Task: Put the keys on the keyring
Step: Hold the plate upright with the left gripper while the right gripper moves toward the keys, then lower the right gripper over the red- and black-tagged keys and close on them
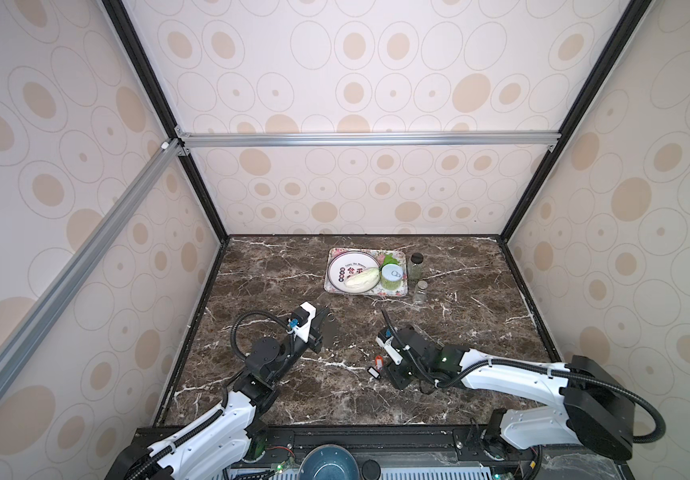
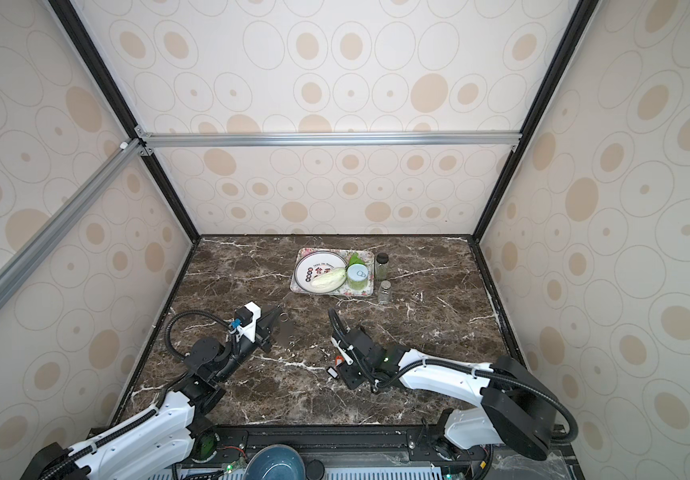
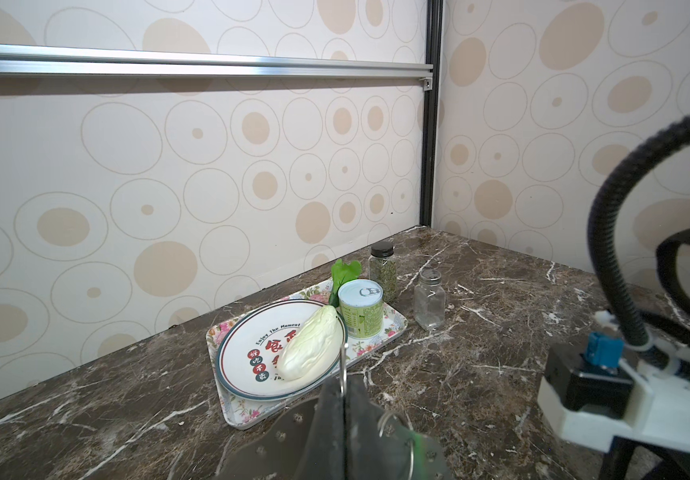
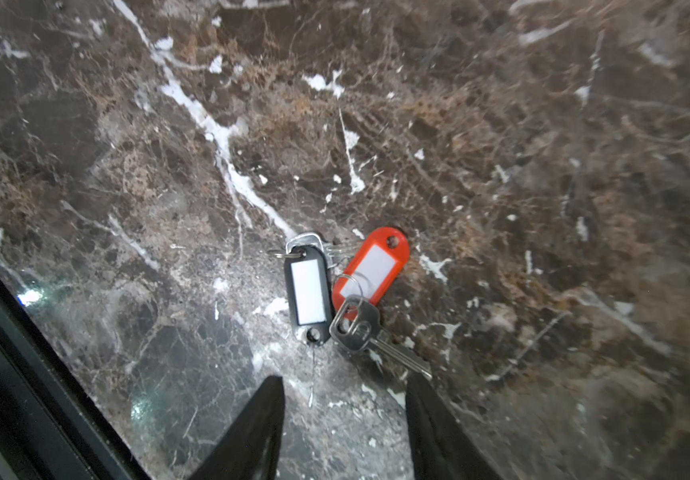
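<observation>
1. L gripper point(image 3: 344, 401): jaws are pressing together on the thin edge of the keyring point(image 3: 289, 430), pinching it.
2. In the left wrist view, the grey plate w/ small rim holes is showing on either side of the fingers point(image 3: 328, 411). A small wire ring point(image 3: 393, 419) is hanging on it just beside them.
3. In both top views the keyring point(image 1: 332, 330) point(image 2: 285, 330) is sitting at the tip of the L arm, left of table centre and well apart from the keys. It's clearing the marble table point(image 1: 480, 316).
4. R gripper point(image 4: 345, 380): jaws are standing spread and gripping nothing. Bare marble is showing between the fingertips point(image 4: 270, 399).
5. Keys point(image 4: 351, 286) are lying flat on the table just ahead of the R fingertips, not between them.
6. Black tag point(image 4: 308, 291) w/ white label and red-orange tag point(image 4: 372, 266) are lying side by side, touching.
7. Silver key point(image 4: 359, 328) is overlapping the red-orange tag's near end. Its blade is pointing toward one fingertip, w/ the tip ending just beside it.
8. In a top view the red-orange tag point(image 1: 378, 360) and black tag point(image 1: 373, 372) are lying near front-centre, close to the R gripper.
9. Farther back, a floral tray point(image 1: 376, 293) is carrying a white plate point(image 1: 341, 266), a cabbage point(image 1: 362, 277) and a green can point(image 1: 392, 276).
10. Two glass jars point(image 1: 416, 266) point(image 1: 420, 291) are standing just beside the tray on its right.
</observation>
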